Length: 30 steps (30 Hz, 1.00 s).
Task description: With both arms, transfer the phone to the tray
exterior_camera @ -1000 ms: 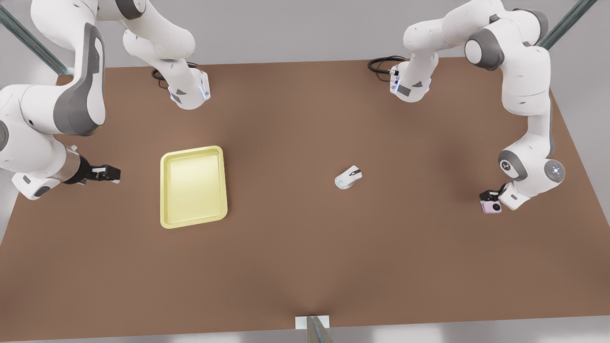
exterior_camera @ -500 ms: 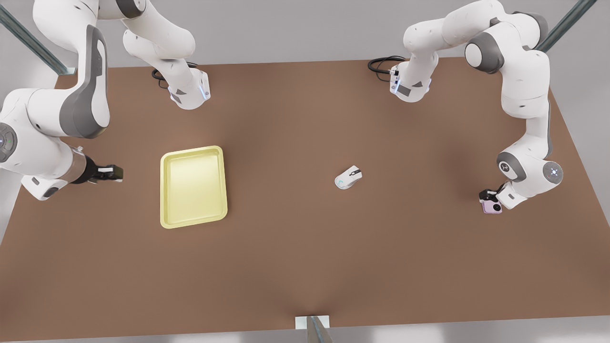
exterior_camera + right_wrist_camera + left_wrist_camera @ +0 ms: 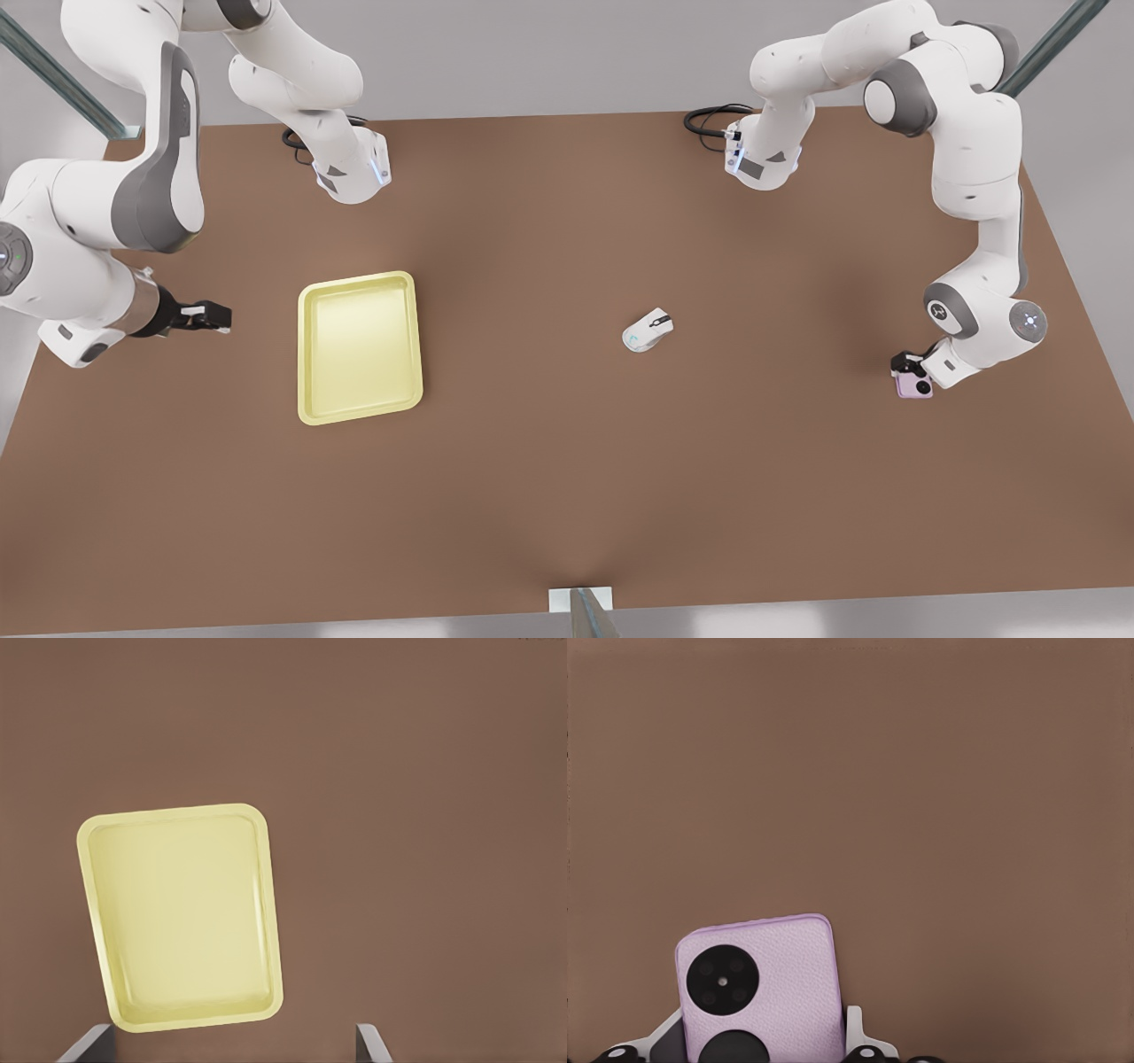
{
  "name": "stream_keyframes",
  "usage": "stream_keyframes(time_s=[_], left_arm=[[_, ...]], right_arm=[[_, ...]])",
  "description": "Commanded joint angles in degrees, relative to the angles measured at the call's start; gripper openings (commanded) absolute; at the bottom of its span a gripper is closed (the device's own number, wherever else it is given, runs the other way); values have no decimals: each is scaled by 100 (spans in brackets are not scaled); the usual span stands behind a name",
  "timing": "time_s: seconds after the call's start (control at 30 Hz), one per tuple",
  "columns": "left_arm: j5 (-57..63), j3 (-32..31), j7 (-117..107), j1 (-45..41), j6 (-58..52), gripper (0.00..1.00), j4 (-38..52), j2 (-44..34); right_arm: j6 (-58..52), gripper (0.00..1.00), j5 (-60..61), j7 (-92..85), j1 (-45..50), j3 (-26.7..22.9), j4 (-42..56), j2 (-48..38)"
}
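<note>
The tray (image 3: pixel 360 347) lies on the table (image 3: pixel 567 496) toward the front view's left — the computer mouse (image 3: pixel 648 330) sits near the middle, well apart from it. The phone (image 3: pixel 912 385) lies far toward the front view's right, beyond the mouse.

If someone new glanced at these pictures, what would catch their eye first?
Probably the pale yellow tray on the brown table, toward the front view's left near the open right gripper. Next, the lilac phone between the left gripper's fingers at far right, and the white mouse between.
</note>
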Motion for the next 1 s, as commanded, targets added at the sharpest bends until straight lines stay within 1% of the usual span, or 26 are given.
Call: stream_keyframes(time_s=[0.0,0.1,0.23,0.27,0.3,0.37,0.4,0.43,0.5,0.57,0.63,0.67,0.8,0.9,0.93,0.97], left_arm=[[-2,-6,166,-21,-319,80,100,-19],[-2,-33,148,-65,-363,80,161,-54],[25,-15,-853,-671,-1110,80,267,-370],[34,-15,-1222,-908,-1295,80,276,-467],[51,-15,-1732,-1190,-1471,80,276,-564],[69,-15,-2813,-1796,-1866,80,355,-661],[69,-15,-3349,-2086,-1893,80,355,-705],[69,-24,-4122,-2499,-2147,80,513,-696],[16,-42,-5476,-3167,-2183,80,724,-617],[-10,-59,-6908,-3870,-2192,80,1268,-301],[-2,-735,-8113,-3950,-2341,80,2068,121],[-2,-938,-8447,-3994,-2411,80,2393,297],[-2,-991,-9256,-4688,-2385,79,3378,983],[7,-991,-9458,-4987,-2306,79,4213,1624],[7,-1035,-9458,-5022,-2262,79,4363,1747],[7,-1105,-9458,-5066,-2069,79,4363,1835]], right_arm=[[30,100,2,-72,13,0,0,-3],[21,100,2,-72,5,0,9,-3],[39,100,11,-89,-4,0,35,6],[-5,100,11,-81,5,0,88,59],[-93,100,2,-98,22,-27,395,287],[-190,100,2,-81,31,-27,431,305],[-146,100,11,-98,31,-27,431,305],[-128,100,11,-72,40,-27,422,288],[-137,100,46,-116,40,-27,431,288],[-137,100,28,-116,31,-36,440,305],[-119,100,11,-125,31,-27,396,252],[-128,100,11,-133,31,-35,396,244],[-137,100,19,-344,22,-44,396,261],[-128,100,11,-336,-48,-79,404,165],[135,100,19,-344,-39,-167,404,147],[100,100,11,-327,31,-167,466,59]])
